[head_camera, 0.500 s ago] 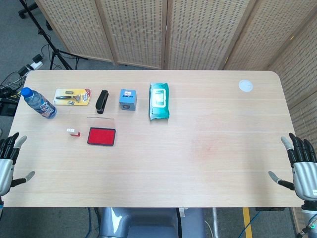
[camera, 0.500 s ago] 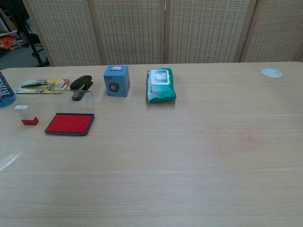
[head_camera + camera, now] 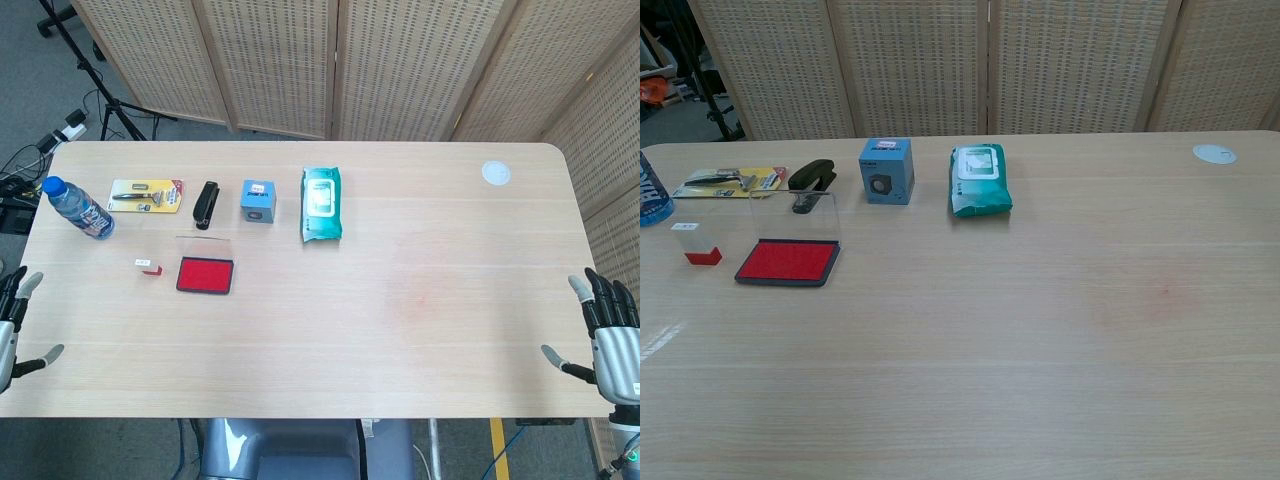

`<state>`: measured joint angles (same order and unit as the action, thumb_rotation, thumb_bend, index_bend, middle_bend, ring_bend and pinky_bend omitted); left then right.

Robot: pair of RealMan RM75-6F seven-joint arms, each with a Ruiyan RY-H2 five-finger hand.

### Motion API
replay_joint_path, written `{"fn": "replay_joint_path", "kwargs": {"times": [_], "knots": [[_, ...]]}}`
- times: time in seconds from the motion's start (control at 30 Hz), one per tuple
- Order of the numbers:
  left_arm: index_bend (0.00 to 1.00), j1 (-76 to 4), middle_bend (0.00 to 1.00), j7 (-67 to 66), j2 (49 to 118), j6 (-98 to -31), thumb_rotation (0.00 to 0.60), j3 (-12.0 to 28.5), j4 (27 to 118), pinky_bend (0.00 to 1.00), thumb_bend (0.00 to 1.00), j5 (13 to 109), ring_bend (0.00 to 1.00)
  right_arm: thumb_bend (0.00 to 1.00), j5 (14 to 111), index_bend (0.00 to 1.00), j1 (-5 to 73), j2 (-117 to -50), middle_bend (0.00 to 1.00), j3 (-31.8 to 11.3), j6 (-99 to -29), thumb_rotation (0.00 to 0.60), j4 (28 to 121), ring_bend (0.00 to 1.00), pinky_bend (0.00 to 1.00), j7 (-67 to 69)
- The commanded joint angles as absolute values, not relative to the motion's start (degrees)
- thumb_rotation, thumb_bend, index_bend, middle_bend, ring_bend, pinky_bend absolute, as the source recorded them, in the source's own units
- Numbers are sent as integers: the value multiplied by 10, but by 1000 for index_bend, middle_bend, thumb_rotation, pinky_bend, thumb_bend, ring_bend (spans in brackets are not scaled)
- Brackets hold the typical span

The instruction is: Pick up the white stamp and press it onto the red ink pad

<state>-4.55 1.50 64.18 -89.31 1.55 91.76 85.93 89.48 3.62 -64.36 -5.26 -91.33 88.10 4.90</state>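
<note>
Nothing is done yet: the white stamp (image 3: 147, 266) stands untouched just left of the open red ink pad (image 3: 205, 274). The left hand (image 3: 12, 325) and right hand (image 3: 610, 340) hang at the tabletop (image 3: 420, 300) edges, fingers spread, holding nothing; picking up and pressing both remain.

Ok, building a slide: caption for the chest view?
Before the pick: white stamp stands left of the open red ink pad, no hand in frame.

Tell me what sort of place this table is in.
Probably an indoor lab or studio set up for recording: a light wooden table with desk items, woven folding screens behind it, and a black stand with cables on the floor.
</note>
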Motion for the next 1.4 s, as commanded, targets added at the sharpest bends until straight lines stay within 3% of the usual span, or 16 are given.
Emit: {"fn": "replay_joint_path", "kwargs": {"times": [0.03,0.13,0.2,0.23,0.4,0.67,0.8,1.03,1.2,1.4], "knots": [[0,-44,403,54,654,-922,600,26,904,298,0,878,400,0,893,0,37,-644,0,-53,-911,600,882,0,0,51],[0,-43,868,58,668,-928,600,32,882,836,0,876,864,0,889,0,39,-644,0,-55,-905,600,882,0,0,53],[0,-50,971,64,662,-892,600,25,886,976,0,862,959,0,889,0,40,-644,0,-54,-902,600,882,0,0,53],[0,-55,989,69,658,-875,600,24,888,995,0,854,972,0,889,0,41,-644,0,-53,-901,600,882,0,0,55],[0,-98,1000,107,649,-793,600,42,866,1000,0,826,988,0,890,0,45,-644,0,-52,-893,600,878,0,0,61],[0,-201,1000,154,658,-606,600,80,786,1000,0,760,1000,0,871,0,54,-656,0,-55,-868,600,872,0,0,35],[7,-237,1000,156,672,-550,600,91,750,1000,0,742,1000,0,861,0,58,-660,0,-57,-858,600,872,0,0,24],[288,-291,1000,159,731,-478,600,103,644,1000,104,720,1000,0,849,0,65,-666,0,-57,-839,600,865,0,0,13],[373,-315,1000,175,758,-435,600,106,596,1000,223,710,1000,0,846,0,66,-667,0,-57,-835,600,864,0,0,12],[422,-332,1000,174,780,-415,600,106,571,1000,299,706,1000,0,844,0,68,-666,0,-56,-829,600,866,0,0,11]]}}
